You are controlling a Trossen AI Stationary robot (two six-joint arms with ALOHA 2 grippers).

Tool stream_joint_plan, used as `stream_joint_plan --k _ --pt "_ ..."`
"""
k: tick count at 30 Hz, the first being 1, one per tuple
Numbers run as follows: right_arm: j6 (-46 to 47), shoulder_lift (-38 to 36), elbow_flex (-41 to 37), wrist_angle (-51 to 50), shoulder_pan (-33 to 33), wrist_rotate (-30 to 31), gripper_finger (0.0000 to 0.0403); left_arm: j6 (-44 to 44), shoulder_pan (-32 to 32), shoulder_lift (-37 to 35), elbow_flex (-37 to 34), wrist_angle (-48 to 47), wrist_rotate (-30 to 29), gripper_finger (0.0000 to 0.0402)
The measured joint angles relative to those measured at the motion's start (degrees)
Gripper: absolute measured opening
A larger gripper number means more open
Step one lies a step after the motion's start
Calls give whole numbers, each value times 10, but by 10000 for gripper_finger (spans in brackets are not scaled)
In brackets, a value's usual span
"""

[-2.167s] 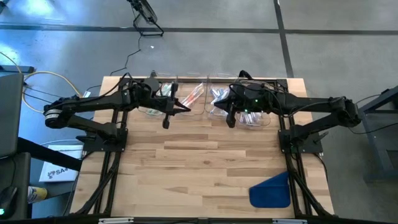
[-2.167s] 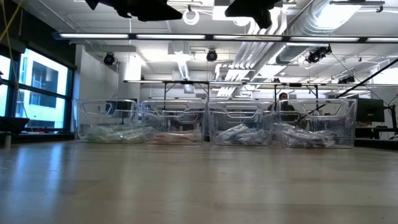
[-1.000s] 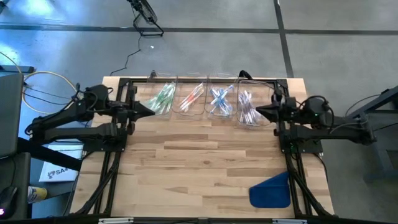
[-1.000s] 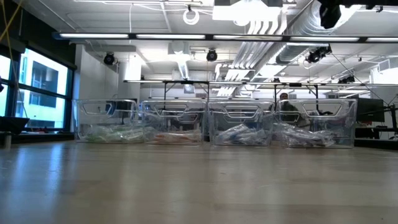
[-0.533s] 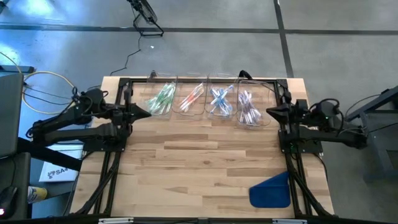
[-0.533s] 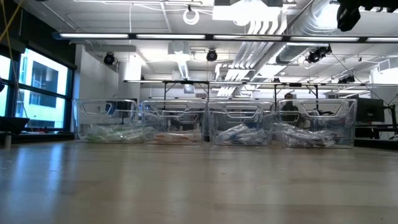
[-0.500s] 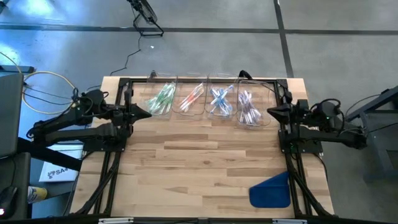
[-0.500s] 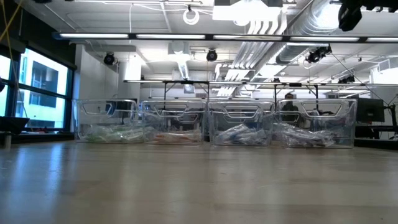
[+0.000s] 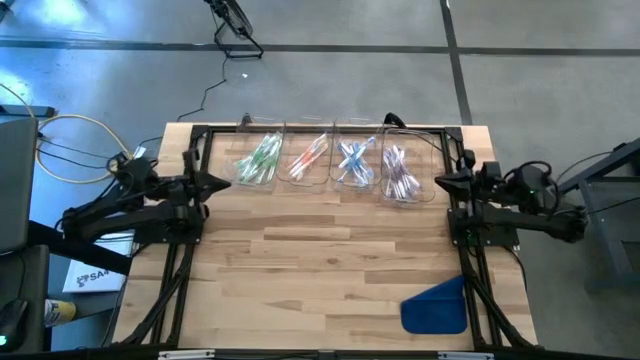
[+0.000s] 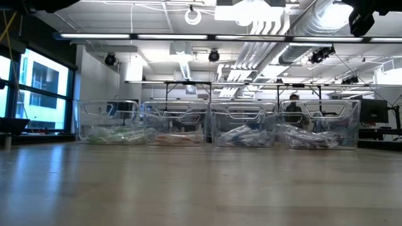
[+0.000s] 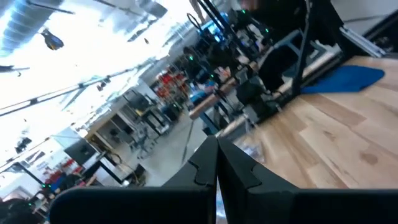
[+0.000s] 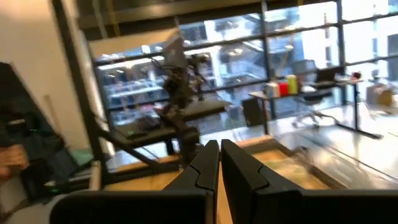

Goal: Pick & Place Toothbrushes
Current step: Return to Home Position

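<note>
- Evidently a wind-down moment: the toothbrushes (image 9: 262, 156) lie sorted by colour in four transparent bins (image 9: 334, 126) lined up along the far edge of the table (image 9: 320, 260). Green is at the left arm's end, followed by orange, blue, and violet at the right arm's end.
- One colour per bin fits a sorting job. I can spot no loose brush on the boards outside the bins, so the picking looks finished or close to it.
- The left gripper (image 9: 216, 182) sits at the left table edge beside the green bin, with its arm folded over its own base. Its wrist view shows the fingers pressed together with nothing between them.
- The right gripper (image 9: 444, 182) mirrors it at the right edge, just beside the violet bin. Its jaws are likewise closed on nothing.
- Both arms are tucked clear of the bins, probably so they park without knocking them.
- The low view shows all four bins upright, with brushes heaped on their floors.
- The blue cloth (image 9: 436, 305) lies near the front right corner, well apart from the bins, and looks uninvolved.
</note>
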Motion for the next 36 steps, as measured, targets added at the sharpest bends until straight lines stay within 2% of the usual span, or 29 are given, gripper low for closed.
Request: stream_joint_plan --k 5,9,13,19,27,31,36 --pt "5 0 0 -8 0 25 12 -12 0 -60 -4 -46 0 1" --pt "4 0 0 -9 0 25 12 -12 0 -60 -3 -70 -4 1" --pt "3 0 0 -10 0 25 12 -12 0 -61 -7 -83 -37 1" --pt "7 0 0 -26 0 25 12 -11 0 -60 -66 -26 -47 1" --pt "12 -1 -14 -22 0 32 12 -30 0 -61 -196 142 -62 1" --pt "14 0 -22 -21 0 32 12 -41 0 -60 -230 177 -104 1" --pt "15 0 -32 -16 0 50 12 -29 0 -61 -236 194 -124 1"
